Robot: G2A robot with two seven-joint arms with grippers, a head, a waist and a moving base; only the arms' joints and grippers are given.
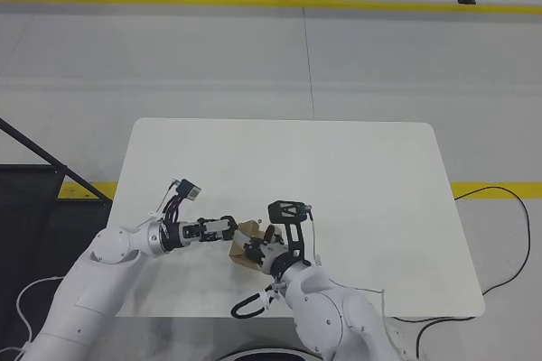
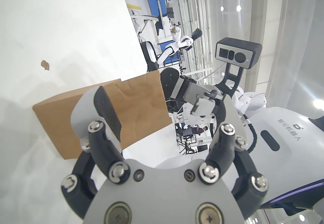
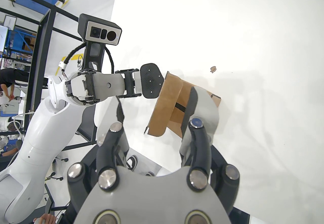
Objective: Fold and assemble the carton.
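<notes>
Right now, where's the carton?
Top view: the carton lies near the table's robot-side edge, left of centre, between the left tool and the right tool.

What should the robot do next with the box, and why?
Probably open the right jaws further and draw them back from the carton. Both pairs of jaws stand open, the carton sits between the right jaws, and one left pad touches its edge; the right jaws are still opening, as if to let it go.

White table with rounded corners on a pale grey floor with yellow marking lines; a black-framed dark screen beside the table; a black cable on the floor; a blue partition panel and round ceiling lamps in the hall beyond.
</notes>
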